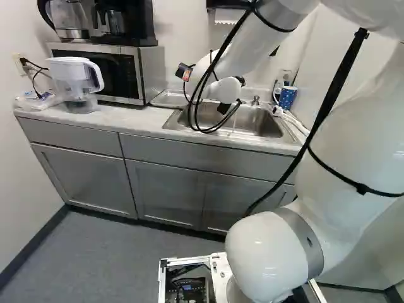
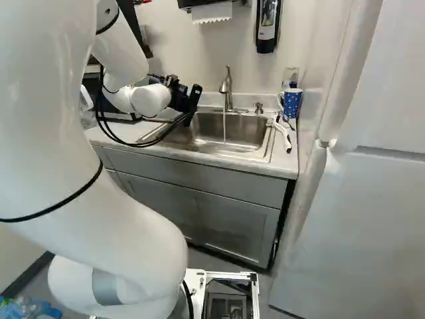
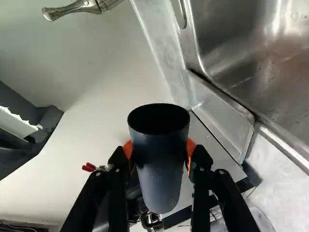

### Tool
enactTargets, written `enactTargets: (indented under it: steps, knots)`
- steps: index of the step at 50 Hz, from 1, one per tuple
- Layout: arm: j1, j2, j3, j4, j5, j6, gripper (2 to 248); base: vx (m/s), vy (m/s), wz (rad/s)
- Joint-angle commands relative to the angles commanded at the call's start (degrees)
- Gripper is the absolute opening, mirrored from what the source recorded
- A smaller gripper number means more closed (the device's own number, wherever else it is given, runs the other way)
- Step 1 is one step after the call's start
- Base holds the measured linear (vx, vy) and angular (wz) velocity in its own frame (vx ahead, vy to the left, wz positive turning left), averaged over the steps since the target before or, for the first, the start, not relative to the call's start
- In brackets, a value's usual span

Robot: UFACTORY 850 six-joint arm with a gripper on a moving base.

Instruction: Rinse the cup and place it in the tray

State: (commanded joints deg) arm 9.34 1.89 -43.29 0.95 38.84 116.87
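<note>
The jaws stand part-way apart, closed on the dark cup (image 3: 159, 169), an orange pad (image 3: 191, 150) against each side of it. In the right base view they are left of the middle, in the upper half, where the cup shows dark and slightly tilted by the left end of the sink (image 2: 232, 133). It is well apart from the thin stream falling from the faucet (image 2: 226, 90), just above the middle there. Beside the sink, in the wrist view, lies a shallow tray (image 3: 224, 126), apart from the cup. At the upper right of the right base view, a blue dotted mug (image 2: 291, 104) and a white brush (image 2: 283, 131) sit on the surface (image 2: 284, 159). The microwave (image 1: 105, 71) and a pitcher (image 1: 74, 77) stand at the upper left of the left base view.
</note>
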Motion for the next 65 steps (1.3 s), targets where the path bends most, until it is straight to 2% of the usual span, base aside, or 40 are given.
enactTargets:
  steps: [5, 12, 65]
  knots:
    - [0.00, 0.00, 0.00, 0.00, 0.00, -0.99, 122, 0.000, 0.000, 0.000]
    - [0.00, 0.00, 0.00, 0.00, 0.00, -4.43, 122, 0.000, 0.000, 0.000]
    - [0.00, 0.00, 0.00, 0.00, 0.00, -36.14, 122, 0.000, 0.000, 0.000]
